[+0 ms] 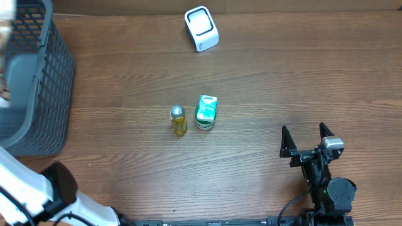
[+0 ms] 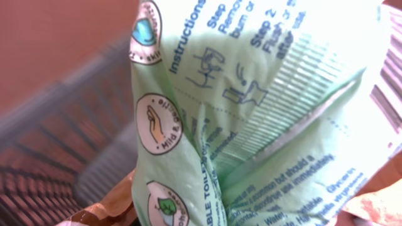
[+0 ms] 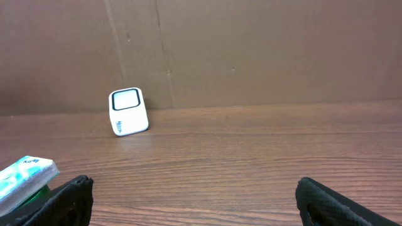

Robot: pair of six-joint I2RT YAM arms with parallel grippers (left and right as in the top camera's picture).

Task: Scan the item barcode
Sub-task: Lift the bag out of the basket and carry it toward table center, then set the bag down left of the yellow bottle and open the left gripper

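The item, a pale green soft pack of wipes (image 2: 251,119) with blue print, fills the left wrist view. It is bunched at the bottom centre, where my left gripper is shut on it; the fingers themselves are hidden behind it. Dark barcode stripes (image 2: 388,97) show at the pack's right edge. The pack hangs over the grey basket (image 2: 56,157). The white scanner (image 1: 201,28) stands at the back of the table and also shows in the right wrist view as the scanner (image 3: 129,112). My right gripper (image 1: 303,130) rests open low at the front right, with nothing between its fingers (image 3: 69,198).
A yellow bottle with a silver cap (image 1: 178,120) and a teal carton (image 1: 205,112) stand mid-table. The grey mesh basket (image 1: 38,81) fills the far left. The crinkled brown film in the left wrist view is part of the pack. My white left arm (image 1: 25,188) crosses the front left corner.
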